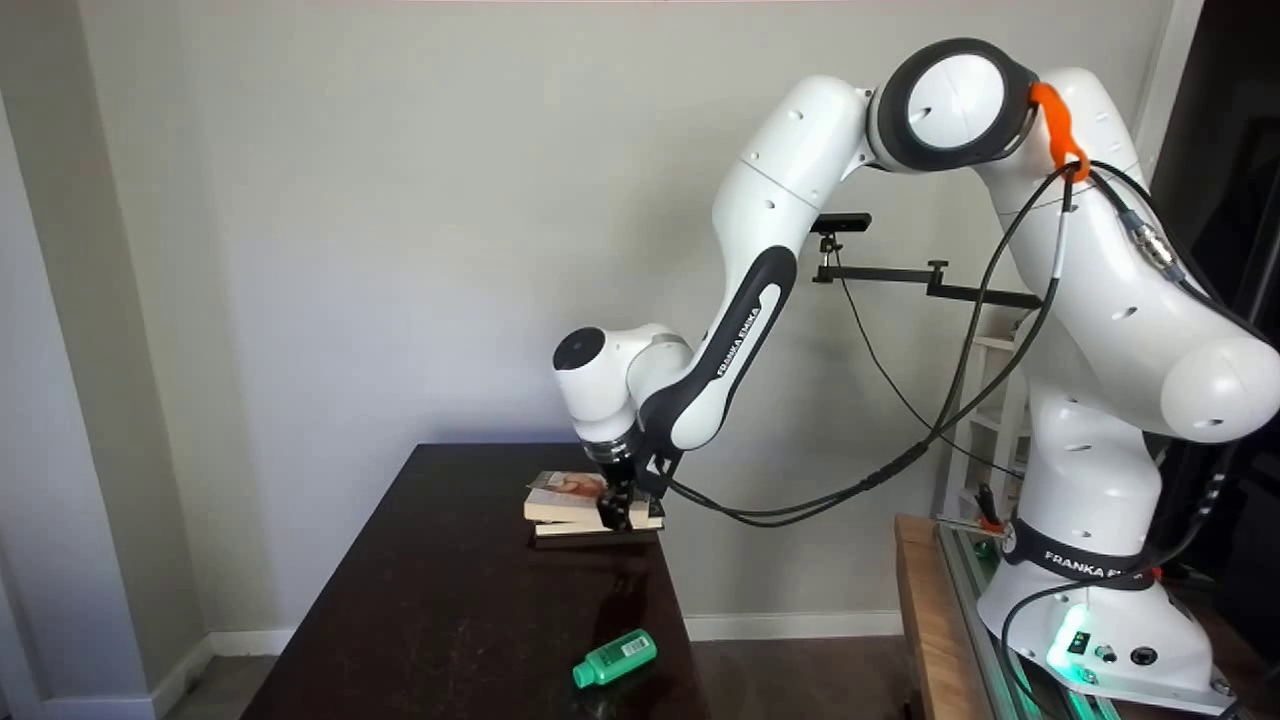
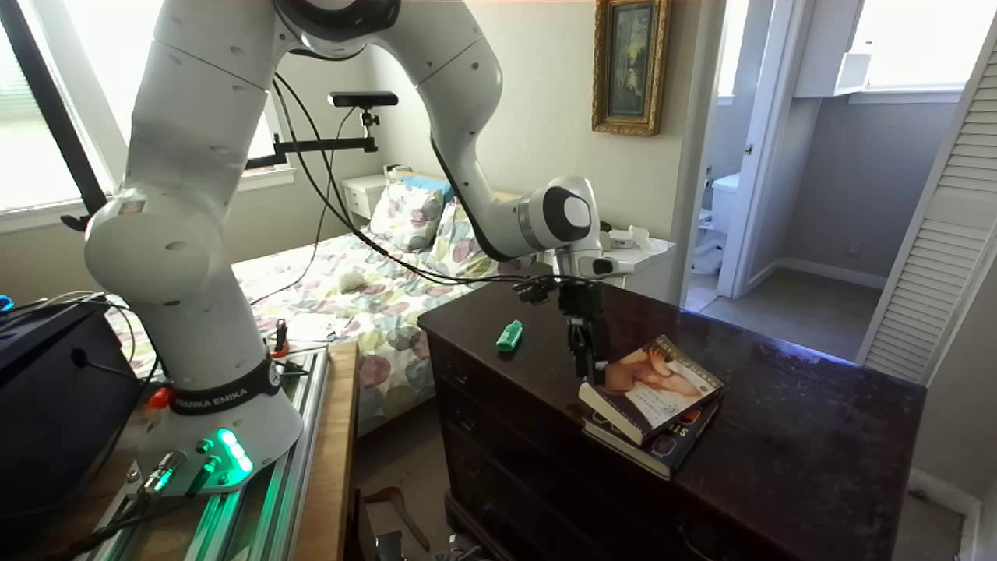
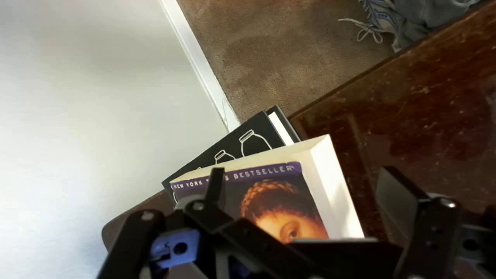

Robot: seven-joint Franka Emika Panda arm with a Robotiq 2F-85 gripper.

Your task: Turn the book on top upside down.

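I'm holding my gripper [image 3: 304, 184] spread wide, apparently gripping nothing; in an exterior view, the top book [image 2: 656, 388] is lying at its four o'clock. I'm likely preparing the grasp; flipping is requiring a firmly clamped edge first.

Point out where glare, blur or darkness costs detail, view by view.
In an exterior view, the upper-right window is blown out; in both exterior views, the robot base has a green glare, and the gripper shows little detail; in the wrist view, the wall is washed out, the gripper's fingers look soft, yet the top book is sharp enough to read.
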